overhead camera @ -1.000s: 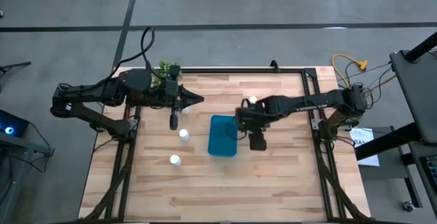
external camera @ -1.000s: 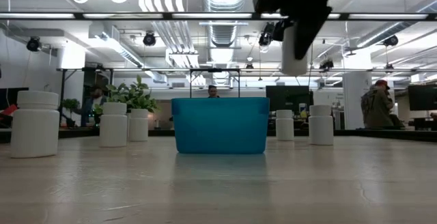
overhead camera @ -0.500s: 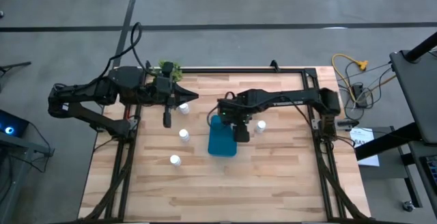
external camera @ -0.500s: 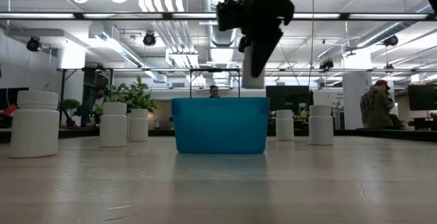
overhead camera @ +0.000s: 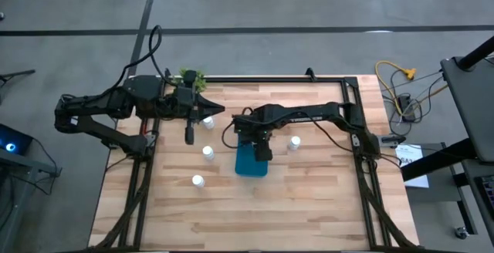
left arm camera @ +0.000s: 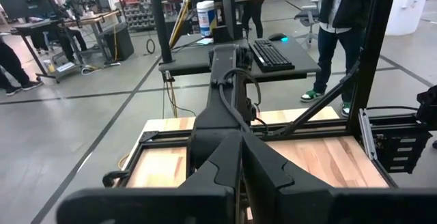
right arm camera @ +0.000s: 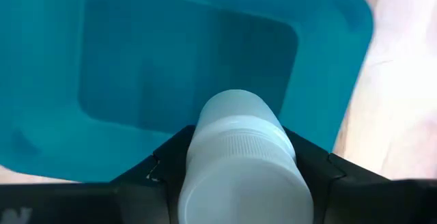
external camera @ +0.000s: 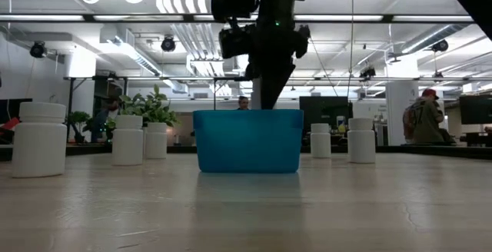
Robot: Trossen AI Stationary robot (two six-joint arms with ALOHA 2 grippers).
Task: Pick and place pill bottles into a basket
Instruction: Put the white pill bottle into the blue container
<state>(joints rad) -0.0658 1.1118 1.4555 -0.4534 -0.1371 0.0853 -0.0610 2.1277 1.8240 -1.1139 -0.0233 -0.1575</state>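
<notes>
The teal basket (overhead camera: 248, 164) stands mid-table and also shows in the low view (external camera: 247, 140). My right gripper (overhead camera: 260, 145) hangs over its far end, shut on a white pill bottle (right arm camera: 237, 156) above the basket's hollow (right arm camera: 150, 67). My left gripper (overhead camera: 216, 113) is shut and empty at the far left, beside a standing bottle (overhead camera: 207, 121). More bottles (overhead camera: 295, 141) stand upright on the table at the left (overhead camera: 207, 152), the near left (overhead camera: 198, 180) and right of the basket. My right gripper pinches the pill bottle by two opposite sides (right arm camera: 196, 161) between its two fingers (right arm camera: 158, 171). The fingers come from above, pointing nearly straight down. The bottle is lifted clear above the basket's open top, one end toward the hollow.
A small green plant (overhead camera: 190, 78) sits at the table's far left corner behind my left gripper. In the low view three bottles (external camera: 42, 139) stand left of the basket and two (external camera: 361, 140) stand right of it. People show in the room behind.
My right gripper has carried the bottle toward the table's left edge, from right of the basket to above it, and has come down toward its rim. My left gripper has drawn back a little toward the left edge, uncovering the bottle beside it.
</notes>
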